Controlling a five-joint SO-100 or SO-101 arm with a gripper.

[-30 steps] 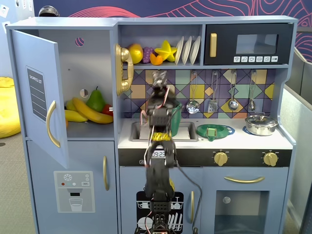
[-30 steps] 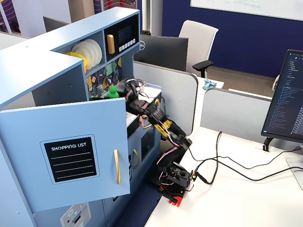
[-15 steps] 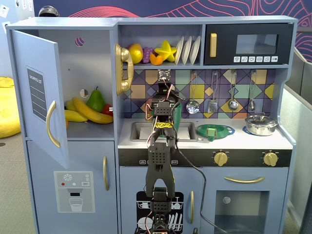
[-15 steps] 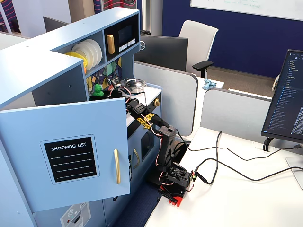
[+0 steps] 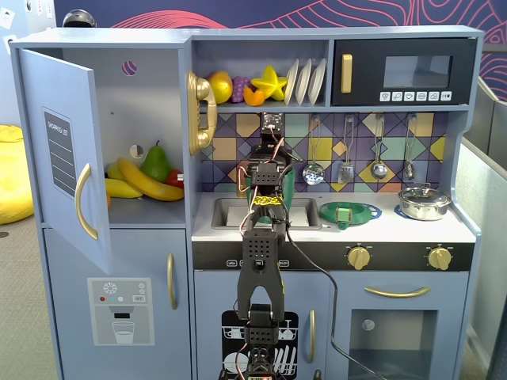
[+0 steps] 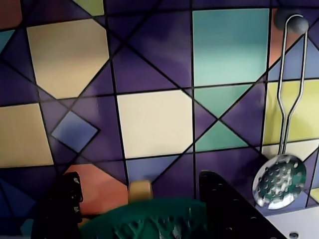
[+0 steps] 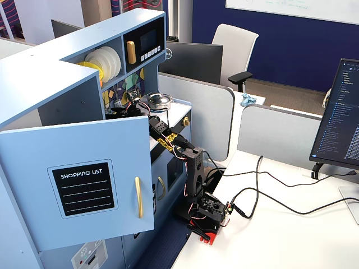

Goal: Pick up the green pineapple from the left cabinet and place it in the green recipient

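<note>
Gripper (image 6: 137, 211) w/ jaws apart sits right above the green recipient (image 6: 144, 219), rim just below. Tiled wall (image 6: 154, 124) close ahead; skimmer (image 6: 279, 181) right.

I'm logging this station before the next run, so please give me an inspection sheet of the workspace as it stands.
Surface: white counter, bare at the front.
Job's things: left cabinet stands open; green recipient is by the sink, mostly behind the arm; green pineapple not identifiable, and a green shape low in the wrist view could be it or the recipient.
Clutter: bananas and pear in the cabinet; strainer dish and pot on the counter.
Grippers: gripper is raised, facing the tiled backsplash; part open.
Cables: black cable lies across the white desk.
Surroundings: monitor, office chair.
</note>
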